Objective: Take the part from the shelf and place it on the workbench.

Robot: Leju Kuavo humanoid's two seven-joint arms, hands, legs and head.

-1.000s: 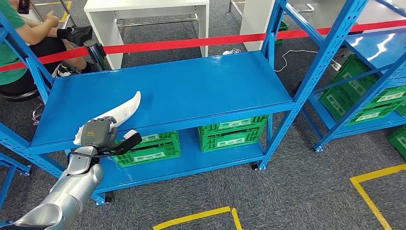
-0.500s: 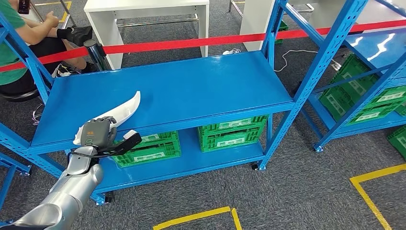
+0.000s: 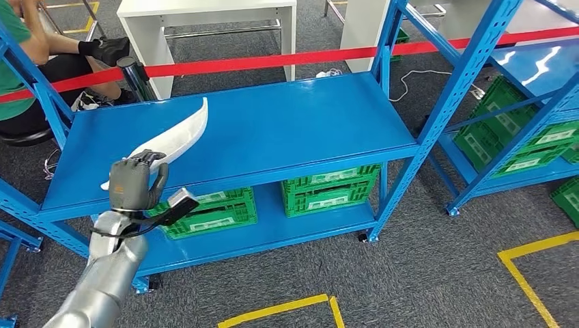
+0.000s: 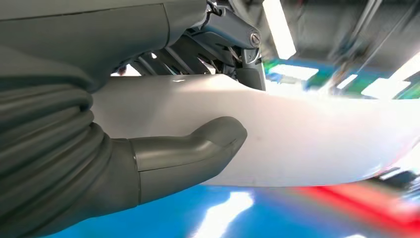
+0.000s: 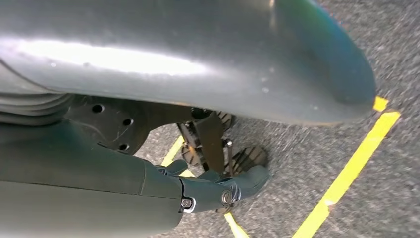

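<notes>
1. Part [image 3: 179, 134] — a long, curved white piece — is sitting in the left hand [image 3: 132, 184] over the near-left area of the blue shelf [image 3: 287, 123], its pointed tip angling up toward the far right.
2. Left hand's fingers [image 3: 145, 159] are curling round the part's lower end; in the left wrist view the thick grey thumb [image 4: 198, 146] is pressing against the white surface [image 4: 297, 139] while the darker fingers [image 4: 198, 49] are closing on it from the other side.
3. Left arm [image 3: 102, 273], silver, is rising from the lower left edge of the head view up to that hand.
4. A person [image 3: 27, 61] in a green top is sitting at the far left, behind the shelf's blue upright.
5. A red barrier tape [image 3: 273, 61] is running left to right across the far side of the shelf.
6. Green crates [image 3: 331, 188] are resting on the lower level of the shelf, under the top board.
7. A second blue rack [image 3: 539, 89] with more green crates is standing at the right.
8. Right hand [image 5: 218, 186] is hanging over grey carpet marked with yellow tape [image 5: 351, 168] — its dark fingers are lying fairly straight, holding nothing.
</notes>
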